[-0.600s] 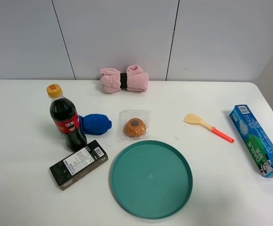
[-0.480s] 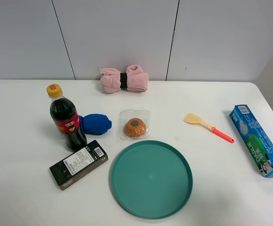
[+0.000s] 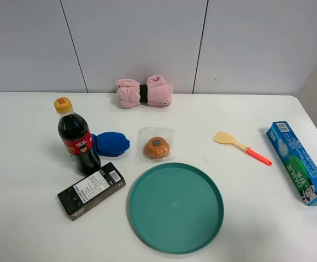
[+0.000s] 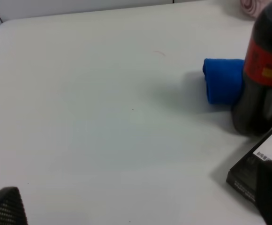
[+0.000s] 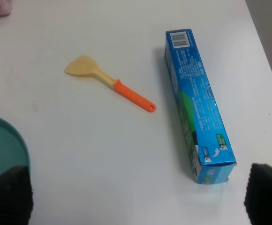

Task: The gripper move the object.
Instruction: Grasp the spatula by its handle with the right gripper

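The toy spatula (image 3: 240,144), with a tan slotted blade and an orange-red handle, lies flat on the white table right of the green plate (image 3: 175,207). It also shows in the right wrist view (image 5: 107,82). My right gripper (image 5: 136,199) is open and empty, some way short of the spatula; only its two black fingertips (image 5: 7,194) show at the frame edge. My left gripper (image 4: 136,206) is open and empty over bare table near the cola bottle (image 4: 265,75). Neither gripper shows in the exterior high view.
A blue box (image 3: 299,162) lies right of the spatula, also in the right wrist view (image 5: 197,103). A packaged orange-brown item (image 3: 156,146), blue cloth (image 3: 112,143), cola bottle (image 3: 77,136), black box (image 3: 91,190) and pink towel (image 3: 144,91) stand elsewhere.
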